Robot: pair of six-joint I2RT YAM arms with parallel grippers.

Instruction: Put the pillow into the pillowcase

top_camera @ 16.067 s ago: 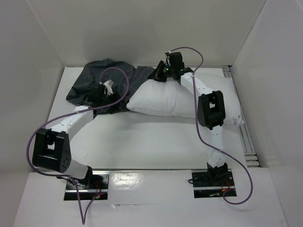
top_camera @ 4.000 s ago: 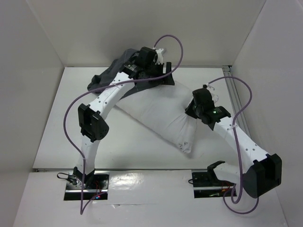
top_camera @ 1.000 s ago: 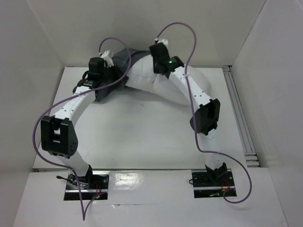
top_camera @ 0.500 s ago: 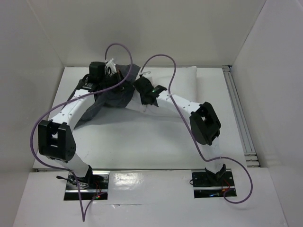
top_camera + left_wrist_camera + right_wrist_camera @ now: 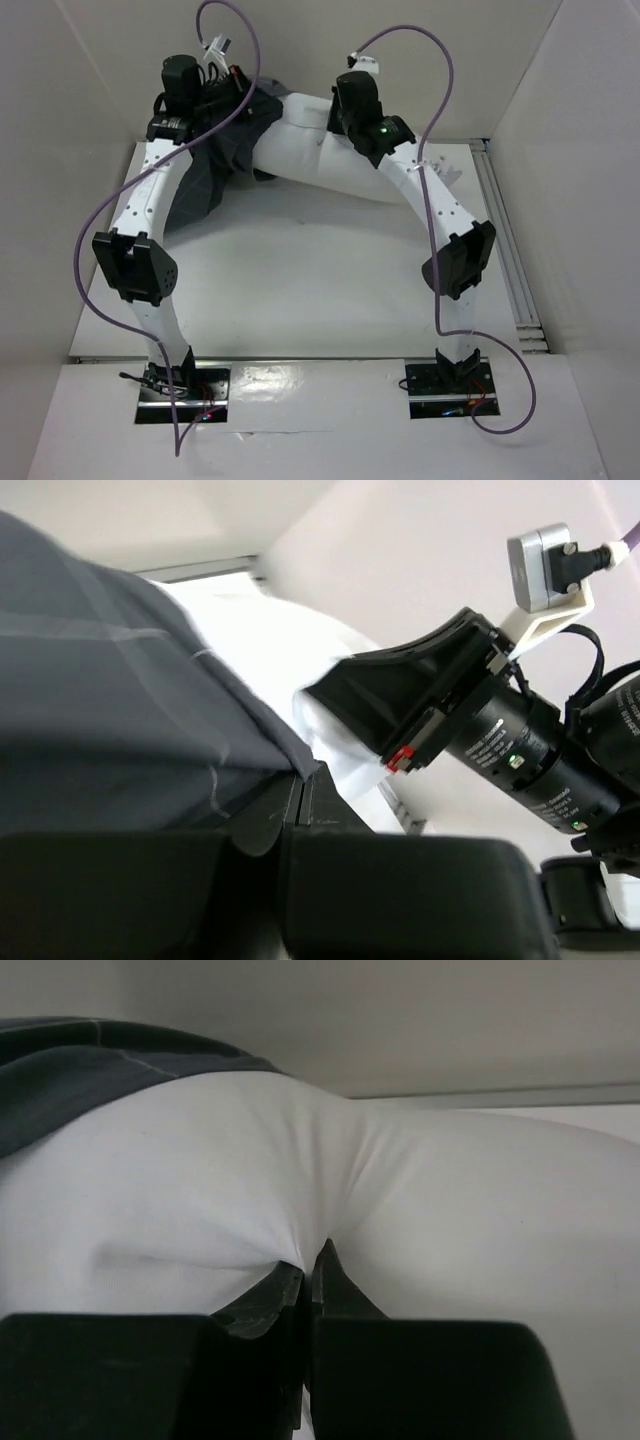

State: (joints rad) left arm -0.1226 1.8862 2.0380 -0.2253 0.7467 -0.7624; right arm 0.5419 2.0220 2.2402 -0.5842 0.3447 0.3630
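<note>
White table (image 5: pixel 300 280), pillow (image 5: pixel 310 160) held up at the back, its left end meeting the pillowcase (image 5: pixel 205 185). Right gripper (image 5: pixel 310 1260) pinches pillow fabric, left gripper (image 5: pixel 300 780) is clamped on the case. I'd stretch the case mouth taut and feed the pillow in slowly.

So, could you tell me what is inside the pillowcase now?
One end of the pillow sits inside the pillowcase; the rest sticks out. The fabric hides how far in it goes.

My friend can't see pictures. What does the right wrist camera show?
The right gripper is shut, pinching a fold of the white pillow, which fills most of the picture. The dark grey pillowcase lies over the pillow at the top left, with a plain wall behind.
</note>
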